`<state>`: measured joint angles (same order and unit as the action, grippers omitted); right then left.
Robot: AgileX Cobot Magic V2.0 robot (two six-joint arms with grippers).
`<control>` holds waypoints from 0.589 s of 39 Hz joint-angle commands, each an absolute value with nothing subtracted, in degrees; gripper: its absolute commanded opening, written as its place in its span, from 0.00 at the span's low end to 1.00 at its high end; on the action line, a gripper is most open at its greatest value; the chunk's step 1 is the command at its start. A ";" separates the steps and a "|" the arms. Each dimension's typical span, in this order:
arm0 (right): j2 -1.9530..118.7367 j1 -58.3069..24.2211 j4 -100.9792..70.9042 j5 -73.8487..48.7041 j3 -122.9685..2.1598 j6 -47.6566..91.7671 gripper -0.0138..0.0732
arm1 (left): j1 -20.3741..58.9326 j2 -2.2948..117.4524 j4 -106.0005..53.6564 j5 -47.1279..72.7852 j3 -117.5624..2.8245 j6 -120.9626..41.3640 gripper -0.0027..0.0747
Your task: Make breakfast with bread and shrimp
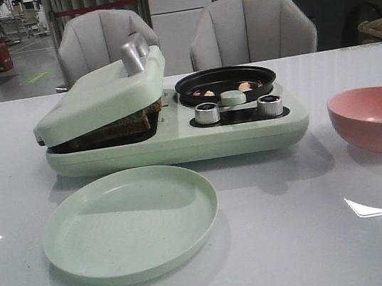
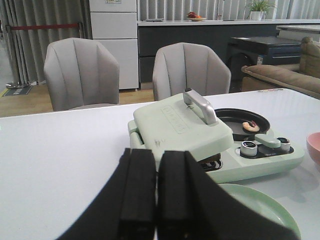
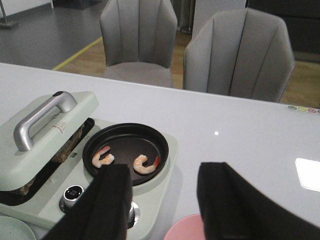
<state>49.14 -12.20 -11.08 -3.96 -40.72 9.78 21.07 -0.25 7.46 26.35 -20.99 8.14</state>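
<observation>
The bread (image 1: 125, 123) lies in the press side of a pale green breakfast maker (image 1: 177, 145), and the lid (image 1: 101, 95) with its silver handle rests tilted on it. Two shrimp (image 3: 103, 158) lie in the maker's round black pan (image 3: 125, 150), seen small in the front view as shrimp (image 1: 243, 86). My left gripper (image 2: 156, 195) is shut with nothing in it, held above the table on the near side of the maker. My right gripper (image 3: 162, 200) is open and empty, above the knobs and the pink bowl. Neither gripper shows in the front view.
A pale green plate (image 1: 131, 220) sits in front of the maker. A pink bowl (image 1: 376, 117) stands to its right. Two silver knobs (image 1: 207, 113) are on the maker's front. Two grey chairs (image 1: 250, 30) stand behind the table.
</observation>
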 commanded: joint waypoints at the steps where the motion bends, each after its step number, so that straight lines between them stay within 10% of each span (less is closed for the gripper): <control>1: 44.37 -12.27 -11.07 5.46 -37.65 10.37 0.65 | 21.33 0.81 7.27 21.94 -22.44 8.77 0.18; 23: 27.13 -12.31 -11.07 9.78 -16.91 10.25 0.65 | 21.33 0.81 7.27 21.94 -22.44 8.77 0.18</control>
<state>27.85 -12.24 -11.27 7.47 -16.05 9.78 21.07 -0.25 7.46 26.35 -20.99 8.14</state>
